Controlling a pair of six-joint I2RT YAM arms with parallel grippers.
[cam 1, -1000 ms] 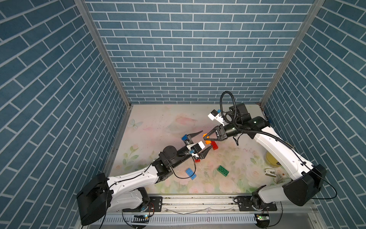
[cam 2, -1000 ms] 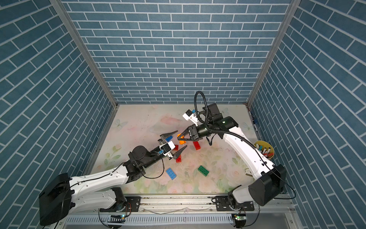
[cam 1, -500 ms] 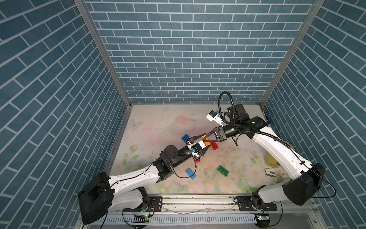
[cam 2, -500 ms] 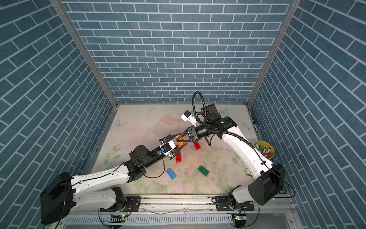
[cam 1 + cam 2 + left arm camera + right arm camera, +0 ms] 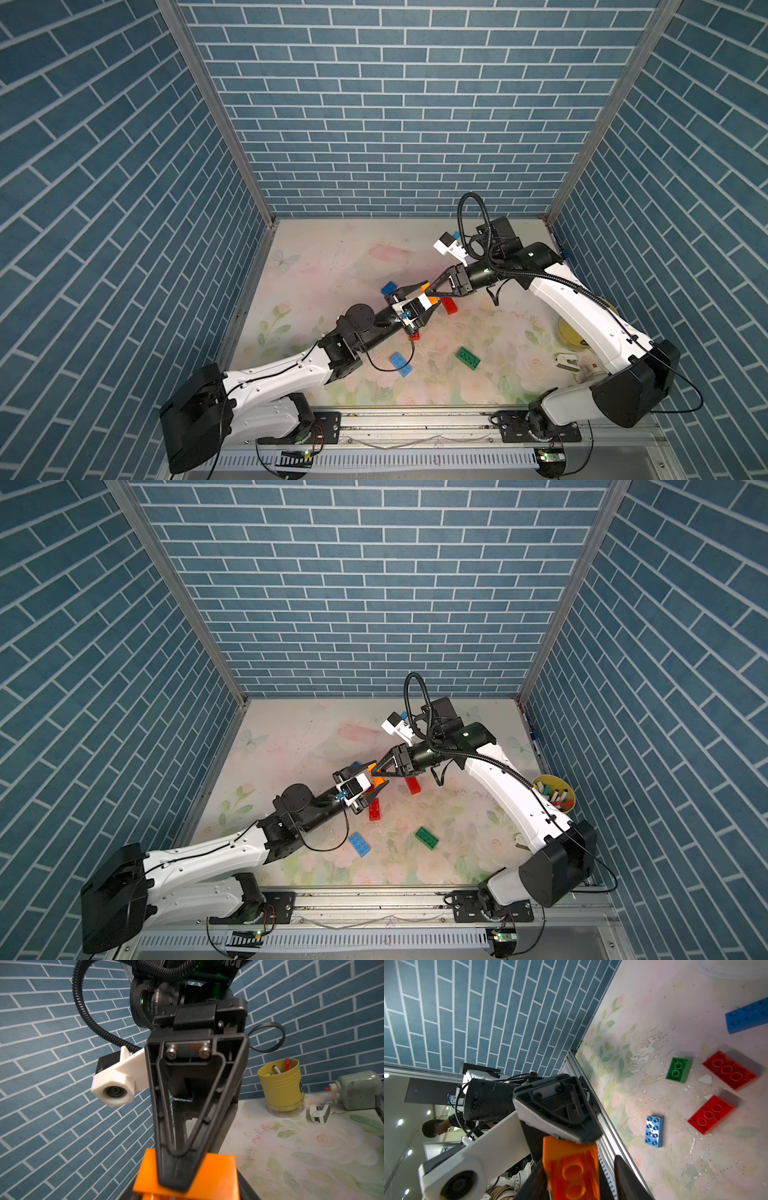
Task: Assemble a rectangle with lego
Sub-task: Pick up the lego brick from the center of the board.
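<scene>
1. Left gripper (image 5: 428, 297) has clamped down since a second ago. Its fingers were spread wide then; now they pinch the orange brick (image 5: 571, 1169), held up over mid-table. Otherwise the arms have barely shifted.
2. Right gripper (image 5: 380, 773) meets it tip to tip at that same brick. In the right wrist view its jaws stand apart, with a gap between one finger and the brick, so it looks loose around it rather than clamped.
3. Surface: the table (image 5: 332, 257) has a pale floral mat in pink and green, scuffed and flaking white in spots. Blue brick-pattern walls (image 5: 395, 104) box it in on three sides, and a metal rail (image 5: 415, 419) runs along the front.
4. Loose on the mat, all apart from each other:
   - red brick (image 5: 413, 786), near the right gripper
   - second red brick (image 5: 375, 810), close by the left gripper
   - light blue brick (image 5: 359, 845) and green brick (image 5: 427, 837), nearer the rail
   - blue brick (image 5: 388, 287), just beyond the left gripper
5. Containers: a yellow cup (image 5: 280, 1082) stands upright near the table's right edge. It holds small stick-like things, white and red; can't tell what exactly.
6. Materials: the bricks are glossy hard plastic with round studs on top. The gripper fingers are black plastic, open triangular frames with ribs. A chunky white camera mount (image 5: 116, 1084) and a black ribbed hose (image 5: 79, 1001) sit on the right arm.
</scene>
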